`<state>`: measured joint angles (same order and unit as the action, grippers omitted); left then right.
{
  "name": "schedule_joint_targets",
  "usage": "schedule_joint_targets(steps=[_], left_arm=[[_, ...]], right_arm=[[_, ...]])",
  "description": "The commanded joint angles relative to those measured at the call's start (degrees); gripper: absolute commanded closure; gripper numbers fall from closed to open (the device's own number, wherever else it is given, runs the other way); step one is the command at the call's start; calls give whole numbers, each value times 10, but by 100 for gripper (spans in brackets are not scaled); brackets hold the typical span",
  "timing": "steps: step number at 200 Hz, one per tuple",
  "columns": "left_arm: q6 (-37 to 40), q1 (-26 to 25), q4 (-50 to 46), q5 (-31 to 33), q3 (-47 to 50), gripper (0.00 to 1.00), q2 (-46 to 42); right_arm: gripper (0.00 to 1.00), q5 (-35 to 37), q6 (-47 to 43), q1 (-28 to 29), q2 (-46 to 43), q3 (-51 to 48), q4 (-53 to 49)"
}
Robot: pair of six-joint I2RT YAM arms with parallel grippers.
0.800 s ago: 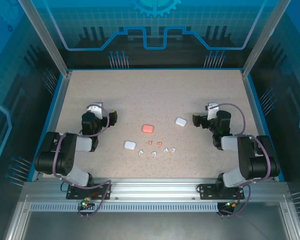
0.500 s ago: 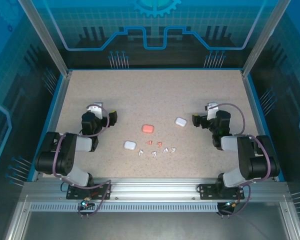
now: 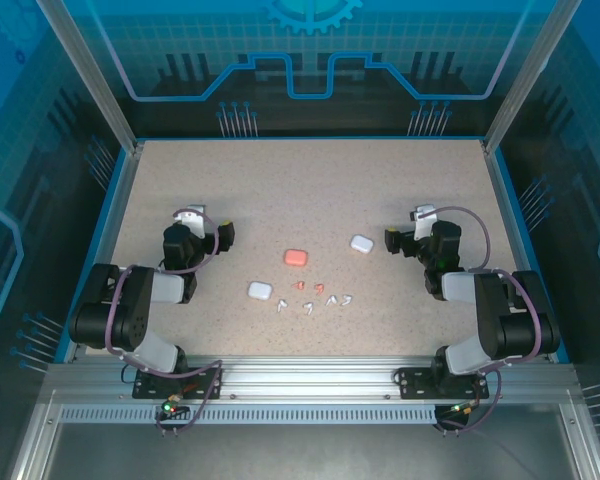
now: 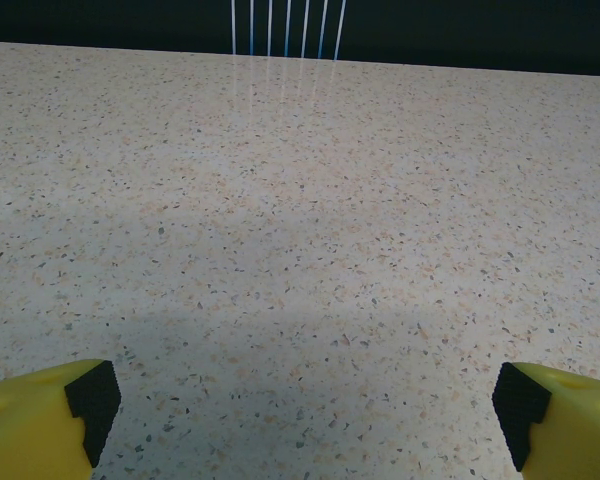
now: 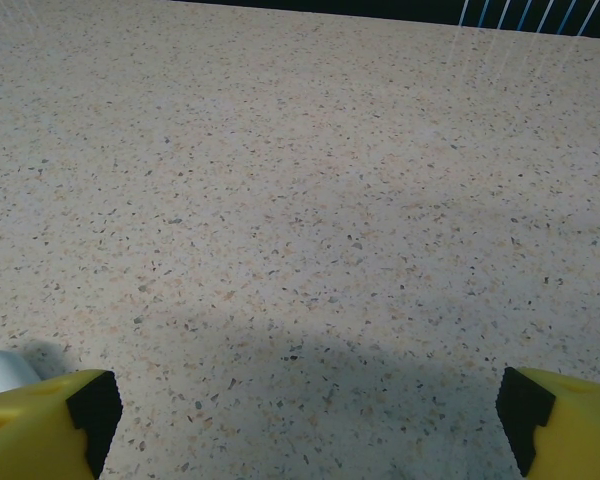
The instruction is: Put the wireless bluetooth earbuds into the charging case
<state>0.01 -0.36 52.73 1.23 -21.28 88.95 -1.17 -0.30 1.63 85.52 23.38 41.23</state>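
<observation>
Near the table's middle lie three small rounded charging cases: a white one (image 3: 260, 290), a salmon one (image 3: 296, 258) and another white one (image 3: 361, 243). In front of them the tiny earbuds are scattered: two salmon-red (image 3: 300, 285) (image 3: 319, 284) and several white (image 3: 308, 308). My left gripper (image 3: 225, 233) (image 4: 305, 410) hovers over the table at the left, open, with bare tabletop between its yellow fingers (image 4: 40, 420). On the right, my right gripper (image 3: 391, 238) (image 5: 308, 410) is open too and holds nothing. The white case's edge (image 5: 0, 368) shows beside its left finger.
The speckled beige table (image 3: 310, 180) has blue rims and dark walls around it. An aluminium frame rail (image 3: 310, 375) runs along the near edge by the arm bases. Free surface stretches behind the cases.
</observation>
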Motion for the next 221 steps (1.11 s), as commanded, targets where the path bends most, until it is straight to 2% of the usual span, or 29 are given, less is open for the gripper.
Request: schedule_joint_targets(steps=[1,48,69,86,118,127,139,153,196,221], left_arm=[[6,4,-4,8,-8,1,-1],[3,4,-7,15,-9,1,-1],[2,4,30,24,11,1,-5],[11,-7,26,31,33,1,-58],[43,-62,-85,91,21,1,-189],[12,-77,-138,107,0,1,-221],[-63,-82,-274,107,-56,1,-253],[-132,-86,-377,73,-106,1,-276],[-303,-108,-562,-31,-146,1,-360],[-335,-127,-641,-85,-154,1,-384]], right_arm=[[0,8,-6,9,6,13,18],[0,8,-7,9,6,14,18],[0,6,-5,7,6,14,19],[0,16,3,4,-24,38,-49],[0,5,12,-1,-106,73,-178],[0,-1,12,-1,-115,94,-230],[0,-12,0,6,-129,122,-303],[0,-15,-17,18,-144,156,-380],[0,-16,-73,64,-141,288,-632],[0,8,-103,98,-108,366,-753]])
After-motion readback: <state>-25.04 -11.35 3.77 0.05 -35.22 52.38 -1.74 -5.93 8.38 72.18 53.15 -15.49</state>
